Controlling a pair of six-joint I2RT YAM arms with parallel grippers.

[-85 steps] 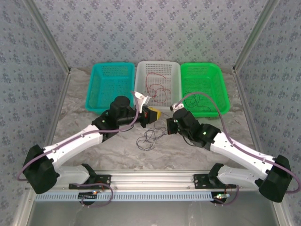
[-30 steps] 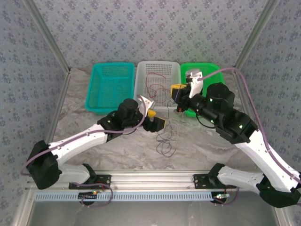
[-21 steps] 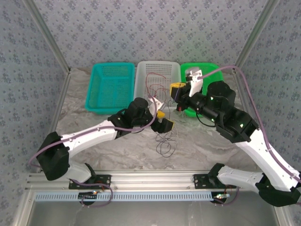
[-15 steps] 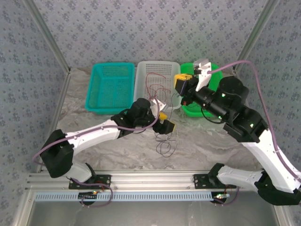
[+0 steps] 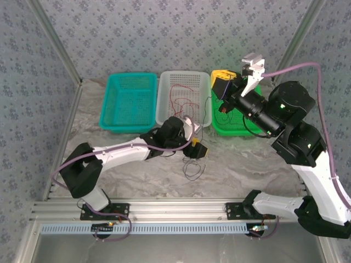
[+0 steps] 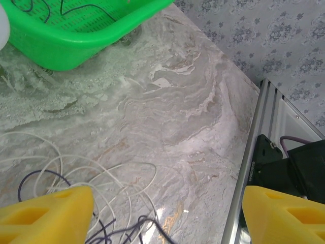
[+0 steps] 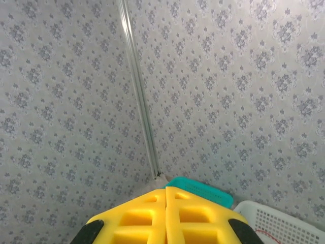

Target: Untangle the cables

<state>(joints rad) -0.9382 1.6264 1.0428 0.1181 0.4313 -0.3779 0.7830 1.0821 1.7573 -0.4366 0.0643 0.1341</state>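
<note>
Three baskets along the back: teal basket (image 5: 131, 75) on the left, white basket (image 5: 184, 73) in the middle w/ the red cable (image 5: 176, 97) curled inside, green basket (image 6: 66, 48) on the right w/ a dark cable (image 6: 94, 6) in it. The tangle of white and dark cables (image 5: 192, 169) lies on the marbled counter (image 5: 247, 164) in front of the white basket, just under the L tool (image 6: 167, 213), yellow fingers spread wide. Patterned wallpaper (image 5: 175, 33) all round, metal rail (image 5: 181, 207) at the near edge. R tool (image 7: 166, 213) is pressed together, high over the green basket; can't tell if a strand is pinched. Vs. a sec ago: R arm has gone higher and further back, L arm has stretched further right.
</note>
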